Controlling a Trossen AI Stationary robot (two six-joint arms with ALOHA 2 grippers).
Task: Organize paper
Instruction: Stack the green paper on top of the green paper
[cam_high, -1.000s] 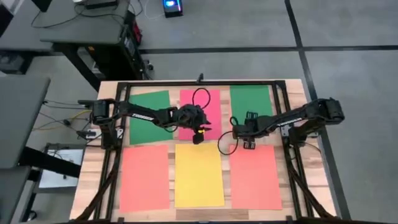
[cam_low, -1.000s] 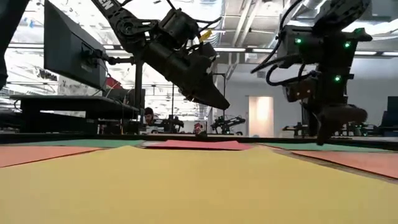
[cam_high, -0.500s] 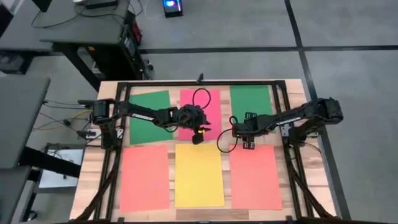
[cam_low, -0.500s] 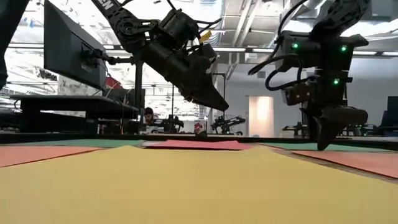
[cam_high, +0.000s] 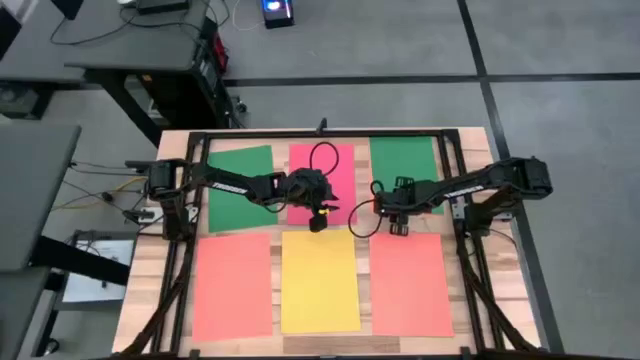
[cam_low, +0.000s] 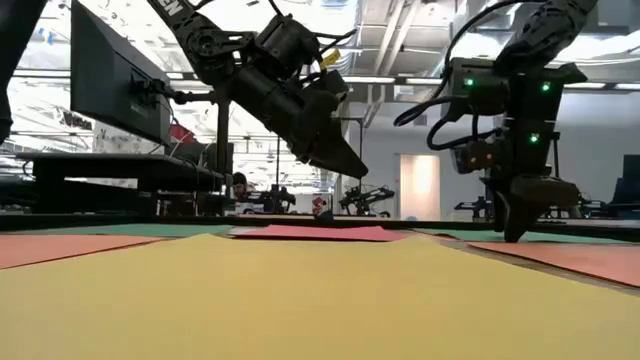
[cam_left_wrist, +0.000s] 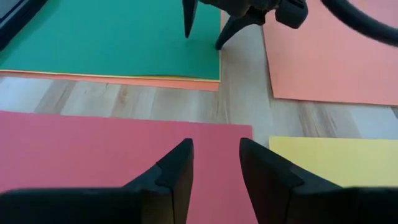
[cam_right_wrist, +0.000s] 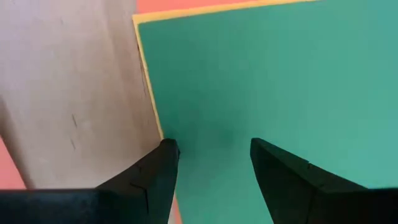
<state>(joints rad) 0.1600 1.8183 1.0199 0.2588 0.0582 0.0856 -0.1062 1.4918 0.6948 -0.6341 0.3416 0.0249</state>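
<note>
We see right gripper (cam_high: 397, 226) parted, empty, at frame centre-right on green paper (cam_high: 401, 160); left gripper (cam_high: 318, 222) parted, empty, mid-frame.

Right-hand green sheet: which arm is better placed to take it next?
Probably the right. Its tool is open, straddling the near corner of the green sheet, where yellow and orange edges peek out beneath. The left tool hangs open over the pink-red sheet.

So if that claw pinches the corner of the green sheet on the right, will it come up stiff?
Probably floppy: the green sheet lies thin and flat. The right gripper may drag it instead; yellow and orange edges beneath suggest a loose stack.
</note>
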